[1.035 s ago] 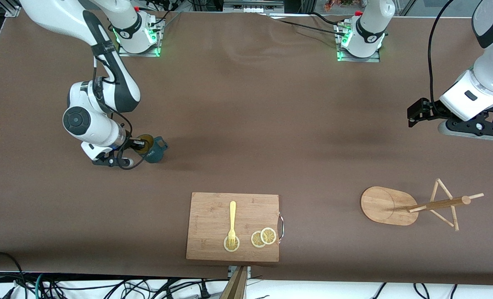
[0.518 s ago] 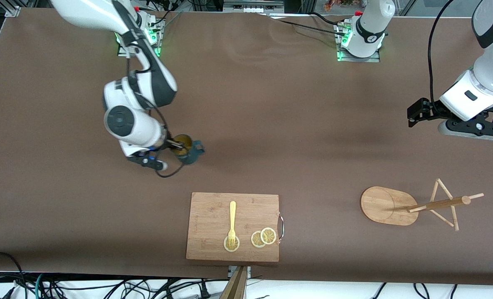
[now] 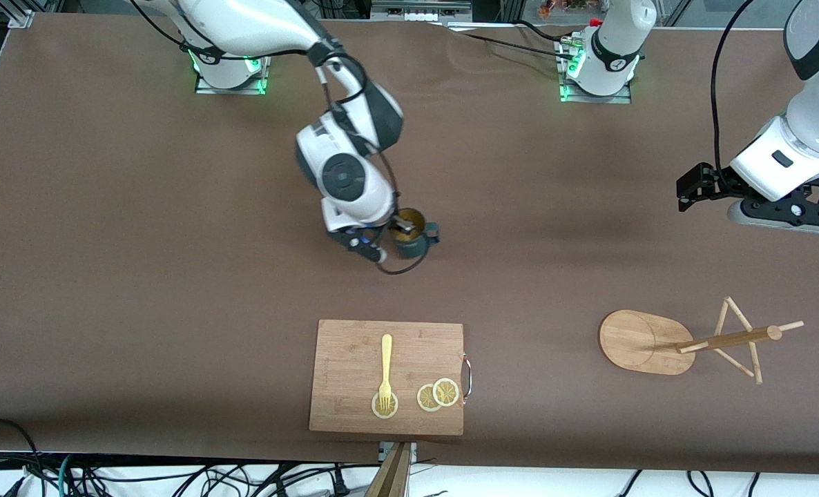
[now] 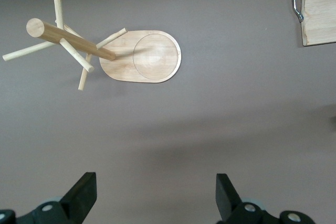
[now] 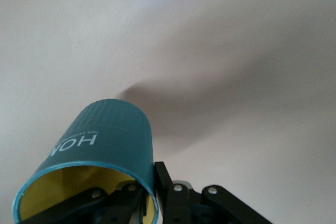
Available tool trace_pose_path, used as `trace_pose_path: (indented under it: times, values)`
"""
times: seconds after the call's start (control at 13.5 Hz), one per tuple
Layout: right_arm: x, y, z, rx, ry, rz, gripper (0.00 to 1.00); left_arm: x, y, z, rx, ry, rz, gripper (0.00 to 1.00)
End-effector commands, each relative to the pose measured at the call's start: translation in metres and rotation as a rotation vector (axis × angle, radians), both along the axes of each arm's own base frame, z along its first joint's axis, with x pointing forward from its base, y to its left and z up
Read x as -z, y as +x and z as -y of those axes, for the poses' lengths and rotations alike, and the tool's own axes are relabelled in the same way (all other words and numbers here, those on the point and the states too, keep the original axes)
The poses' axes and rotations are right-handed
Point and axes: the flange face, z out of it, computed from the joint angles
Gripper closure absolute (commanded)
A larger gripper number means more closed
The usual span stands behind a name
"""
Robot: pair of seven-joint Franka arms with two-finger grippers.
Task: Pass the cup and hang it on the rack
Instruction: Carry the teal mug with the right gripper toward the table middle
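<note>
**A:** Right hand [image 3: 401,232] first: you have it pinching the cup [image 3: 411,239] by the rim, one finger inside the yellow interior and one outside the teal wall, as your right wrist view shows. It carries the cup over the bare middle of the worktop [image 3: 175,290].

**B:** Walk me through the layout, nearest the front camera first.

**A:** Nearest you have the cutting board [image 3: 354,345] with a fork [image 3: 385,369] and three lemon slices [image 3: 438,395]. Beside it, toward the left arm's end, the rack [image 3: 648,342] stands with its pegs bare. Farther back comes the carried cup, and your left hand [image 4: 156,192] waits over the worktop near the rack, fingers spread wide and holding nothing.

**B:** So how far along am I?

**A:** I judge you are at the carry toward the handover. The pick-up is done; the pass to the left hand and the hanging by the handle are both left.
</note>
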Motion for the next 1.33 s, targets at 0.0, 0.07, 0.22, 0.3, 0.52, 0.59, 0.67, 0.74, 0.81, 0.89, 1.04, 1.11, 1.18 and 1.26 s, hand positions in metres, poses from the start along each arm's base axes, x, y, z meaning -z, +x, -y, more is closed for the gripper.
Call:
trace_pose_path:
  times: [0.0, 0.07, 0.22, 0.3, 0.52, 0.59, 0.67, 0.74, 0.81, 0.89, 1.04, 1.11, 1.18, 1.26]
  values:
    - [0.027, -0.028, -0.068, 0.016, -0.006, -0.004, 1.00, -0.007, -0.002, 0.000, 0.010, -0.028, -0.004, 0.00]
    - [0.035, -0.041, -0.086, 0.003, -0.010, 0.000, 1.00, -0.007, -0.002, 0.000, 0.010, -0.028, -0.004, 0.00]
    - [0.042, -0.062, -0.111, -0.022, -0.004, 0.010, 1.00, -0.007, -0.002, 0.000, 0.010, -0.028, -0.004, 0.00]
    - [0.042, -0.071, -0.120, -0.031, 0.004, 0.018, 1.00, -0.007, -0.002, 0.000, 0.010, -0.028, -0.004, 0.00]
    - [0.041, -0.081, -0.129, -0.024, 0.010, 0.024, 1.00, -0.007, -0.002, 0.000, 0.010, -0.028, -0.004, 0.00]
    - [0.040, -0.082, -0.131, -0.016, 0.014, 0.027, 0.97, -0.007, -0.002, 0.000, 0.010, -0.028, -0.004, 0.00]
    - [0.040, -0.085, -0.133, -0.018, 0.016, 0.029, 0.84, -0.007, -0.002, 0.000, 0.011, -0.028, -0.004, 0.00]
    - [0.038, -0.085, -0.133, -0.019, 0.017, 0.031, 0.71, -0.007, -0.002, 0.000, 0.010, -0.028, -0.004, 0.00]
    - [0.039, -0.085, -0.134, -0.021, 0.015, 0.033, 0.55, -0.007, -0.002, 0.000, 0.010, -0.028, -0.004, 0.00]
    - [0.034, -0.085, -0.134, -0.026, 0.014, 0.043, 0.49, -0.007, -0.002, 0.000, 0.010, -0.028, -0.004, 0.00]
    - [0.017, -0.078, -0.130, -0.025, 0.021, 0.054, 0.33, -0.007, -0.002, 0.000, 0.008, -0.028, -0.003, 0.00]
    - [-0.002, -0.072, -0.126, -0.030, 0.025, 0.069, 0.23, -0.007, -0.002, 0.000, 0.010, -0.028, -0.004, 0.00]
    - [-0.020, -0.062, -0.116, -0.022, 0.022, 0.073, 0.05, -0.007, -0.002, 0.001, 0.007, -0.029, -0.002, 0.00]
    - [-0.041, -0.050, -0.104, -0.022, 0.018, 0.088, 0.00, -0.007, -0.002, 0.002, 0.007, -0.029, -0.003, 0.00]
